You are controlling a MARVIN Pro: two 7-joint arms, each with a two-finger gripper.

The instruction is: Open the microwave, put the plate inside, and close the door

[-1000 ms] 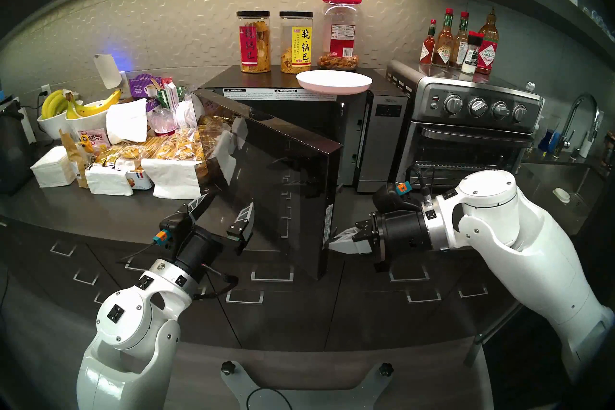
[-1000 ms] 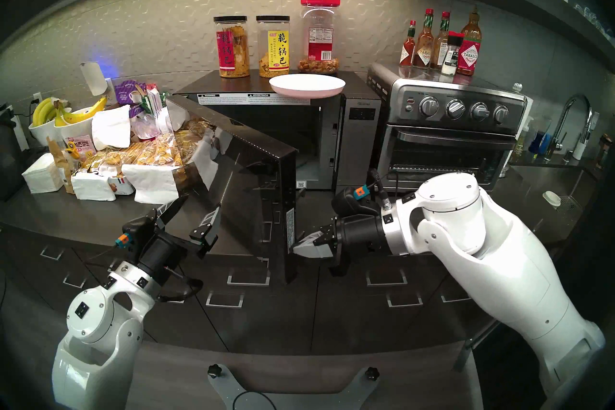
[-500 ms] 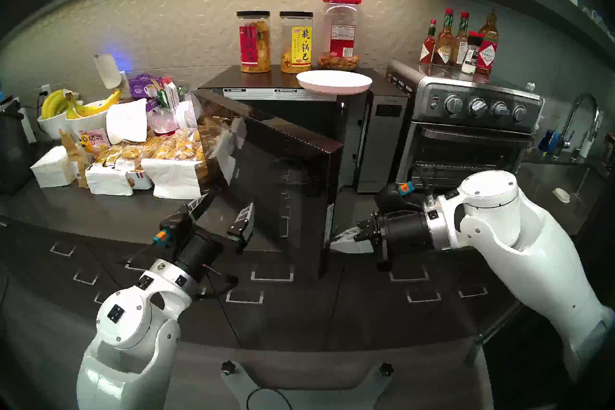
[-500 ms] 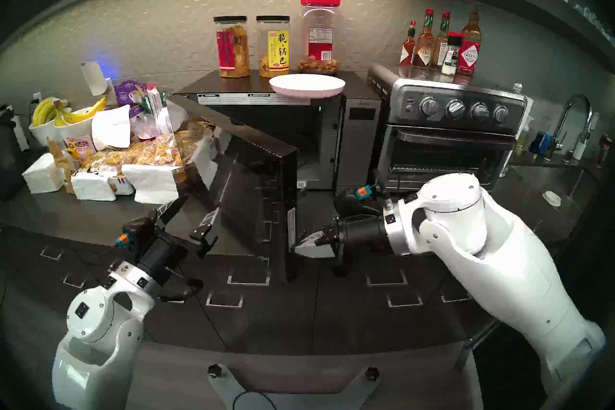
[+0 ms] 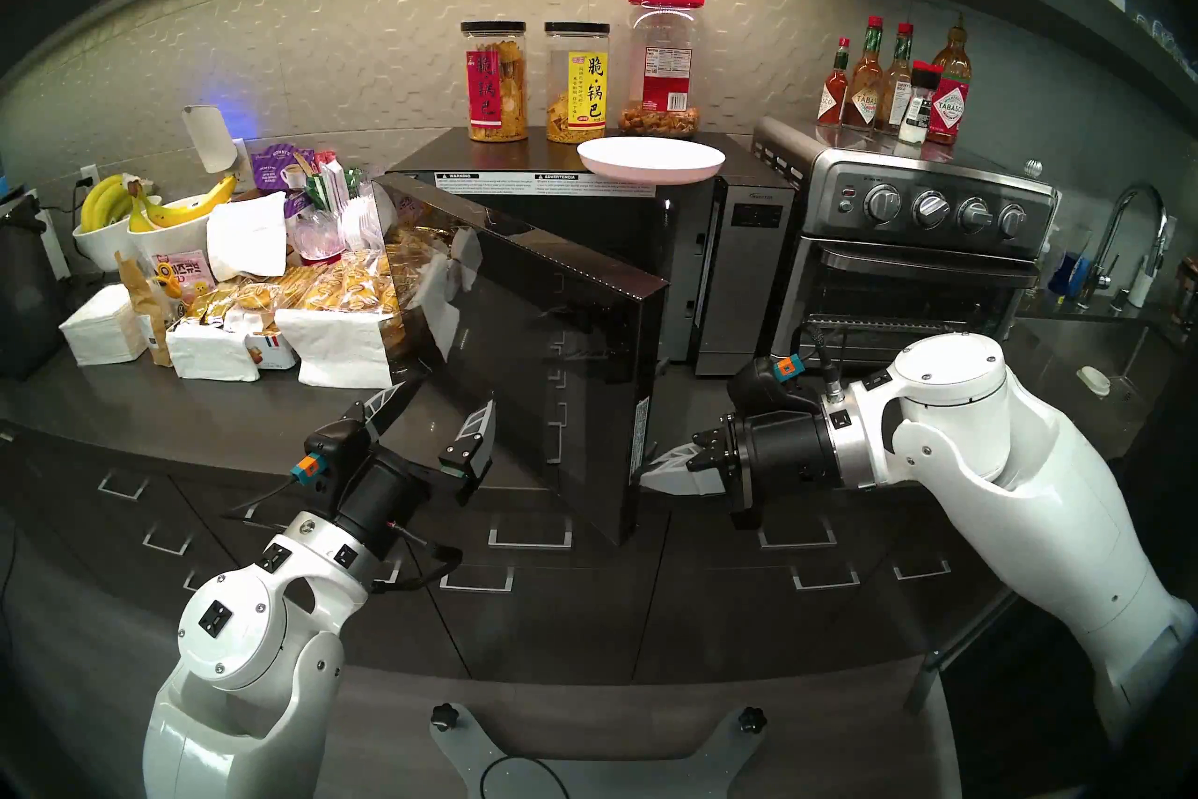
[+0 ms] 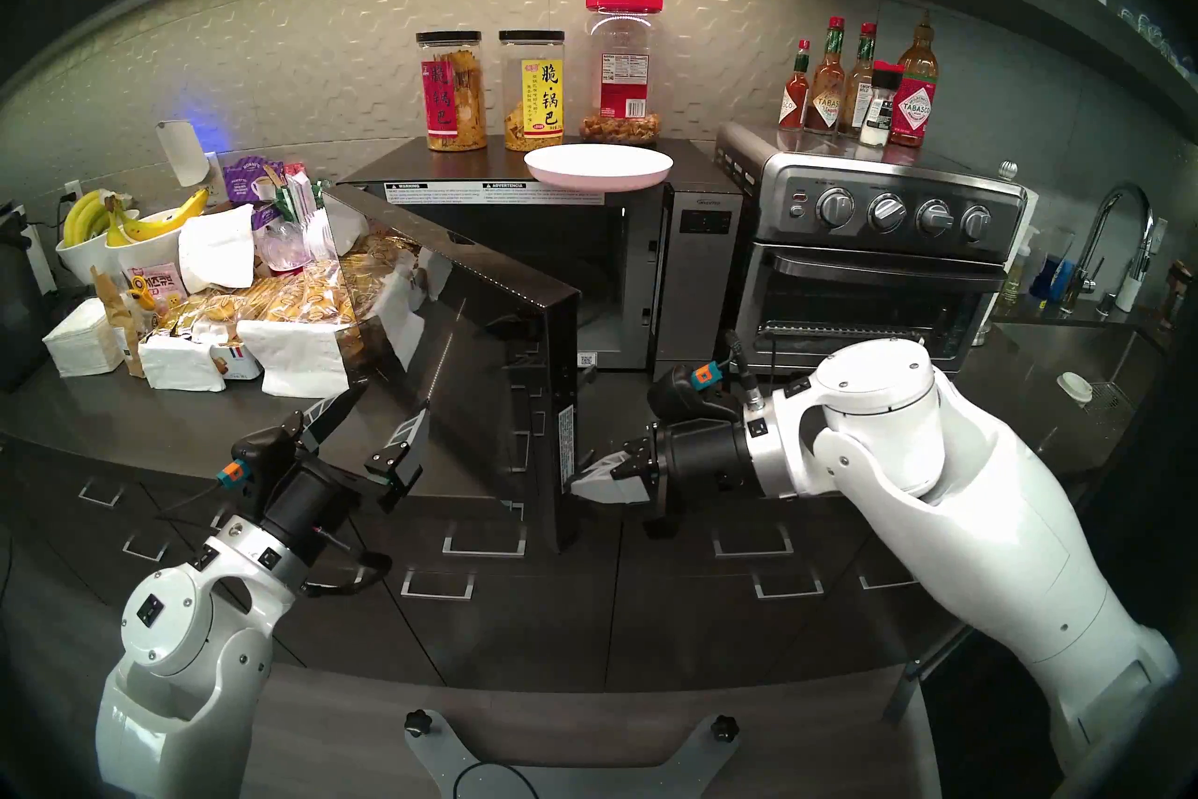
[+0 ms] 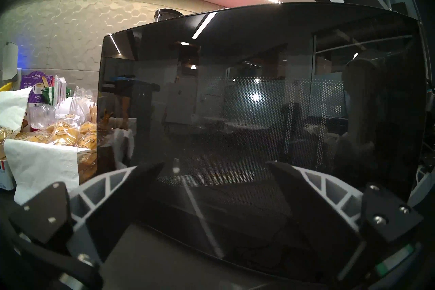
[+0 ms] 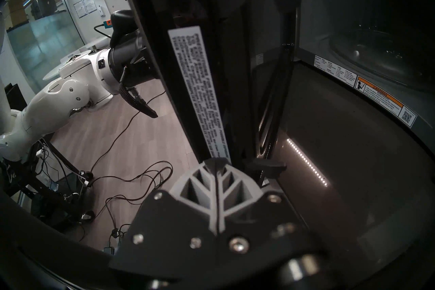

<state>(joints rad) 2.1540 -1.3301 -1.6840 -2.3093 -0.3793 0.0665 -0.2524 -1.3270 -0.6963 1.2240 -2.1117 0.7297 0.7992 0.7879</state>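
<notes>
One microwave [image 5: 745, 233] stands on the counter [image 5: 194, 408], door [image 5: 544, 350] half open; one plate [image 5: 650, 160] lies on top beside three jars [image 5: 577, 81]. Left gripper [image 5: 431, 412] jaws released; right gripper [image 5: 648, 470] jaws clenched empty at the door's edge.

Steel toaster oven [image 5: 907, 253], hot-sauce bottles [image 5: 898, 84] on top.

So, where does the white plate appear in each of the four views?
Head stereo left: the plate lies on the microwave top, upper centre.
Head stereo right: the plate, same place, slightly further left.
Left wrist: not in it.
Right wrist: not in it.
Shared landmark: the open door.
</notes>
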